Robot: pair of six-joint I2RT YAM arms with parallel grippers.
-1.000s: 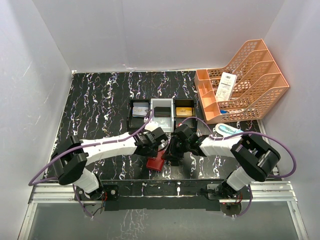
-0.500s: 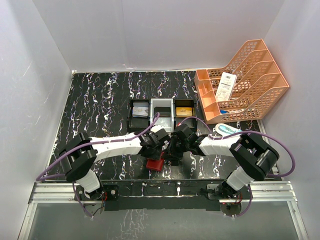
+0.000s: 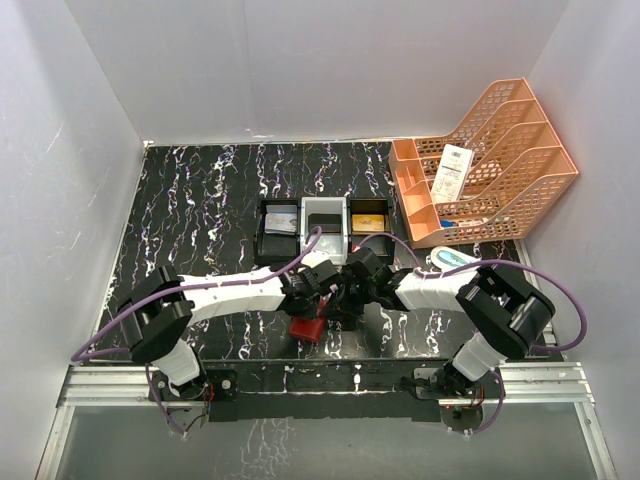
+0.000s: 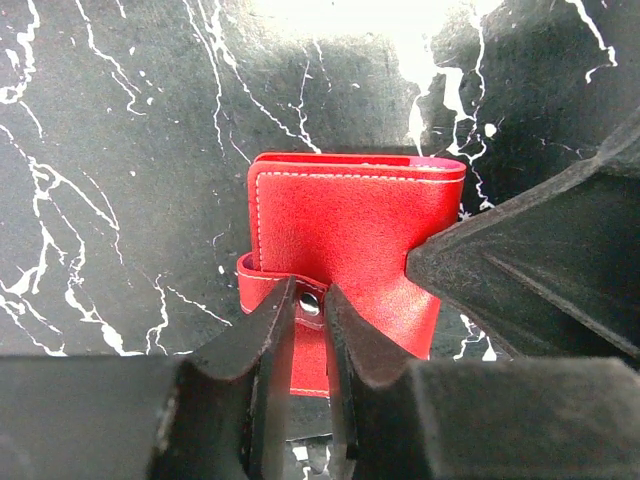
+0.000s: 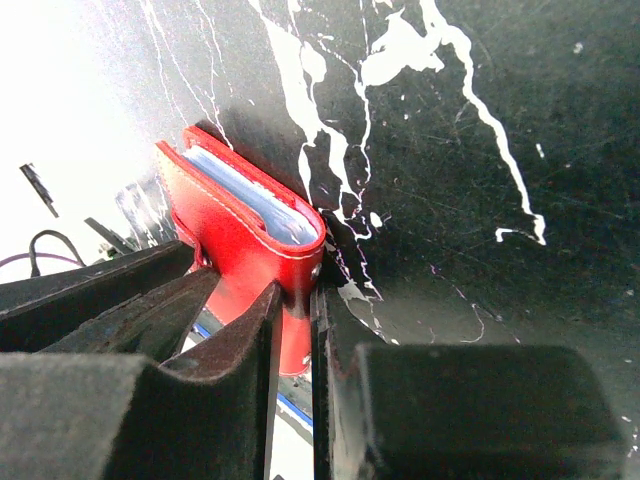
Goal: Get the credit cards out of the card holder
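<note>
Left gripper (image 4: 309,300): fingers clamped on the snap tab (image 4: 311,350) of the card holder (image 4: 350,220), with the stud showing between the tips. Right gripper (image 5: 297,300): nipped shut on a corner of the same red holder (one of its fingers also pressed against the holder's right edge in the left wrist view).

The holder was folded shut, with the strap round the end nearest the left wrist. In the right wrist view I logged its long axis running diagonally, upper left down to the fingers. Its open side faced up-right, with pale blue credit cards (image 5: 255,200) edge-on inside. Flat or tipped, I couldn't tell.

Overhead, it sat under both grippers, near the front edge of the table (image 3: 200,210), which was black with white veins. A three-compartment tray (image 3: 325,200) lay just beyond, an orange file rack (image 3: 490,160) back right, and white walls (image 3: 300,70) all round.
</note>
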